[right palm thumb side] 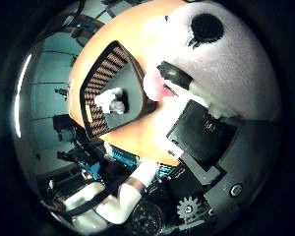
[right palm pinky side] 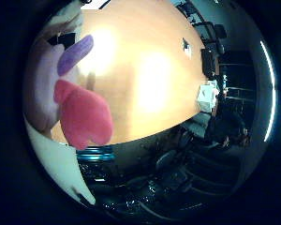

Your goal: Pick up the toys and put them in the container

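A pale plush toy (right palm thumb side: 221,59) with a black eye and a pink mouth fills much of the right thumb side palm view, close against the palm. Its red tongue (right palm pinky side: 84,117) and a purple part (right palm pinky side: 73,54) show in the right little finger side palm view. My right hand (right palm thumb side: 202,133) has a black-and-white finger (right palm thumb side: 182,79) curled across the toy's face, holding it above the wooden table (right palm pinky side: 150,66). A brown striped container (right palm thumb side: 108,74) stands on the table below, with a small white toy (right palm thumb side: 113,101) in it.
A small white object (right palm pinky side: 207,97) sits near the table's edge. Dark chairs (right palm pinky side: 215,47) and dark equipment stand around the table on the floor (right palm pinky side: 178,178).
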Robot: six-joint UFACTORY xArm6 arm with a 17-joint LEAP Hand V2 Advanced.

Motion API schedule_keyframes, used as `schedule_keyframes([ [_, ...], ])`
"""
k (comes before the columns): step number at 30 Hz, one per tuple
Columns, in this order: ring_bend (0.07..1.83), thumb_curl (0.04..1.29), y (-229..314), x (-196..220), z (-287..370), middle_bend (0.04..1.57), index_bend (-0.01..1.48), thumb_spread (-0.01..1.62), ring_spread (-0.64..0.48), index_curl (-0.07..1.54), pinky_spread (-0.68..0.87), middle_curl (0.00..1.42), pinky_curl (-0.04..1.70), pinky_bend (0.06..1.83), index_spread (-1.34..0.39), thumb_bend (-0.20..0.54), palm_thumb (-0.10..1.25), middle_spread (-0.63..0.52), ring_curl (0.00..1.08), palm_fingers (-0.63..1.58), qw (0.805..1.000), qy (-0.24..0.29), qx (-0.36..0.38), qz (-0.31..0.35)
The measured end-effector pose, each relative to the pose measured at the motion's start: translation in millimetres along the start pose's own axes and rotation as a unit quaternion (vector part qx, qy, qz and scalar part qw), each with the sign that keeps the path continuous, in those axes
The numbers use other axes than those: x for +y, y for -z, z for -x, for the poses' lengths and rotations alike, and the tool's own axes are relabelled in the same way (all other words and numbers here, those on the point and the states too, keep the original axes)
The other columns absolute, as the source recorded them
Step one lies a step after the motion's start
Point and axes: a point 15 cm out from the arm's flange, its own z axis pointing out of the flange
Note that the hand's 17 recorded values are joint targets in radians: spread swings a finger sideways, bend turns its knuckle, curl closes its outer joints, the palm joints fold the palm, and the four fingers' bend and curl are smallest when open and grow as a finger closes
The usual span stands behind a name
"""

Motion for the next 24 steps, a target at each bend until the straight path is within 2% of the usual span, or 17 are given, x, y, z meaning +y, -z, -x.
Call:
schedule_keyframes([
  [8, 1.38, 0.61, 74, -16, 39, 1.25, 0.96, 1.04, -0.23, 1.02, -0.21, 0.90, 1.09, 1.16, -0.30, -0.014, 1.07, -0.18, 0.79, 1.07, 0.999, 0.024, 0.008, -0.040],
  [24, 1.36, 0.64, 127, -46, 184, 1.24, 0.92, 1.04, -0.23, 1.05, -0.22, 0.91, 1.12, 1.14, -0.32, -0.014, 1.06, -0.19, 0.80, 1.07, 0.991, 0.112, -0.013, -0.071],
])
